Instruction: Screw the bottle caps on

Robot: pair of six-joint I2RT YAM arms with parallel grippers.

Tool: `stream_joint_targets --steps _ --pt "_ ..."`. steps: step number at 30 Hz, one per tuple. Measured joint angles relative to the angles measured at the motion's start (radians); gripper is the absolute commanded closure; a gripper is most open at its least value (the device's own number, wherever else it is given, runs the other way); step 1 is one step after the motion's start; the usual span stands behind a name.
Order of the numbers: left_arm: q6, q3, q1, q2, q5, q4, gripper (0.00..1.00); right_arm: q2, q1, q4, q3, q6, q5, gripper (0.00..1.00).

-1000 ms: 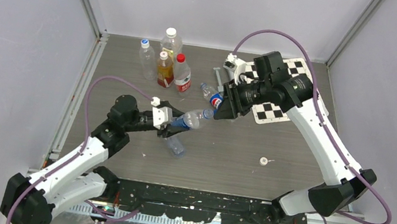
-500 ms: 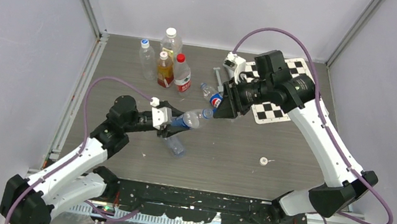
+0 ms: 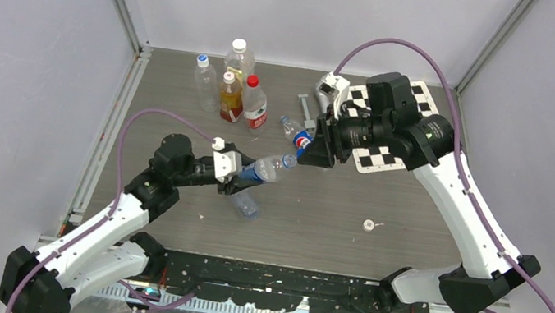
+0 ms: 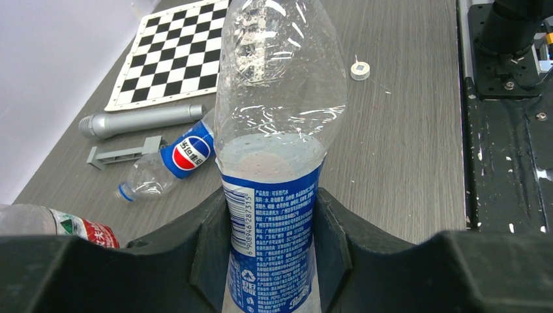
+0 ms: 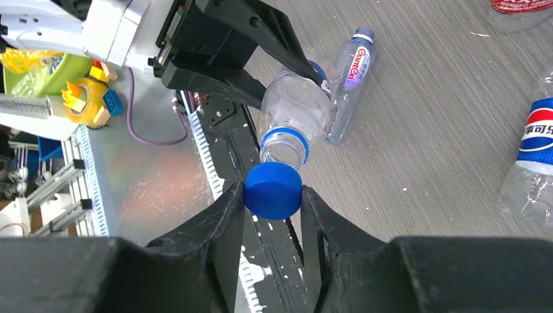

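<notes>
My left gripper (image 3: 241, 174) is shut on a clear bottle with a blue label (image 4: 272, 215) and holds it tilted above the table, neck toward the right arm. My right gripper (image 5: 273, 195) is shut on a blue cap (image 5: 273, 190), just in front of that bottle's open mouth (image 5: 284, 149) and not on it. A Pepsi-style bottle (image 3: 297, 134) lies on the table behind them. A nearly plain bottle (image 3: 246, 202) lies under my left gripper. One white cap (image 3: 368, 225) lies on the table to the right.
At the back left stand an amber-liquid bottle (image 3: 230, 98), a red-capped bottle (image 3: 254, 105) and two clear bottles (image 3: 240, 57). A checkerboard (image 3: 380, 139) lies at the back right, with a grey cylinder (image 4: 140, 120) beside it.
The right arm's elbow and wrist have swung to the right while its gripper stays with the blue cap at the bottle's mouth. The left arm has barely moved.
</notes>
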Motion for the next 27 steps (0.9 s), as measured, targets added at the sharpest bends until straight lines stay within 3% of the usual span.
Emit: stream_joint_targets --steps 11,20,27 --pt "0.008 0.045 0.0 0.006 0.012 -0.068 0.89 0.042 0.048 -0.031 -0.005 -0.113 0.012 0.99" --pt "0.029 0.072 0.0 0.018 0.028 -0.15 1.0 0.067 0.06 -0.032 -0.005 -0.14 0.019 0.99" --pt "0.021 0.106 0.001 0.03 0.051 -0.214 1.0 0.068 0.067 -0.047 -0.005 -0.196 0.007 0.99"
